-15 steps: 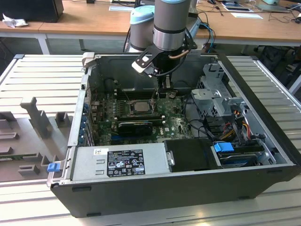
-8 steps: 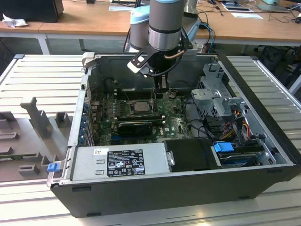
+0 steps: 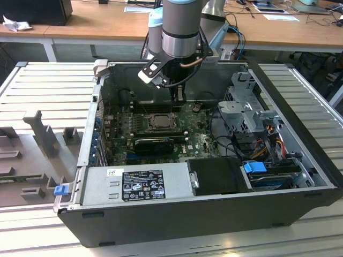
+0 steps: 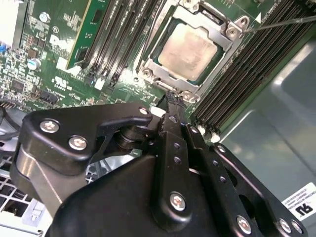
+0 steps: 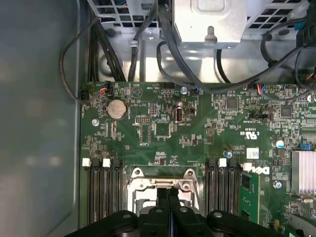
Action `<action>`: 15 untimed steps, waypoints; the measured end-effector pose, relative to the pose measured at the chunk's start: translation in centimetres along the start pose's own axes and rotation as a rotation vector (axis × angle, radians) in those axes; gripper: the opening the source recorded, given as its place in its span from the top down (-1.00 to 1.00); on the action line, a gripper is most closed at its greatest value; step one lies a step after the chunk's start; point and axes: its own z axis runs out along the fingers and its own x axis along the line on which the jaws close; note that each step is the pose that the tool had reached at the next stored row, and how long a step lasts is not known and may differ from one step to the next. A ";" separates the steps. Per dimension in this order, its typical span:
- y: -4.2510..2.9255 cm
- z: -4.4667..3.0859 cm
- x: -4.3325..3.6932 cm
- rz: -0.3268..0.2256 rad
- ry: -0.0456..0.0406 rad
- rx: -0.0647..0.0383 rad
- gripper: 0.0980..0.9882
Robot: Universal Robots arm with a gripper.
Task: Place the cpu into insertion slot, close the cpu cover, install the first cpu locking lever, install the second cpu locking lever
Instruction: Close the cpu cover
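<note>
Watching the second wrist view, I am seeing the gripper (image 4: 172, 101) with its fingers pressed together, nothing that I can make out between them, and its tips hanging just beside the near edge of the socket (image 4: 144, 73). The chip (image 4: 190, 49) is sitting in the socket and the cover (image 4: 229, 45) is lying flat around it, so I am judging those two steps done and no lever in hand. One thin lever (image 4: 281, 22) is sticking out past the socket's corner, seemingly unlatched. I am reckoning the next move calls for a careful, steady push on thin wire, keeping the tips off the chip.
</note>
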 end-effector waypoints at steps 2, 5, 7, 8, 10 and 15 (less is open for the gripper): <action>-0.18 0.08 0.00 0.000 0.0000 0.000 0.98; -0.74 0.44 -0.01 -0.003 -0.0001 0.000 0.98; -0.75 0.53 -0.01 -0.005 0.0001 0.000 0.98; -0.83 0.59 -0.02 -0.005 0.0001 0.000 0.98; -1.05 0.61 -0.01 -0.006 0.0013 0.000 0.98; -2.32 0.63 0.00 -0.006 0.0020 0.000 0.98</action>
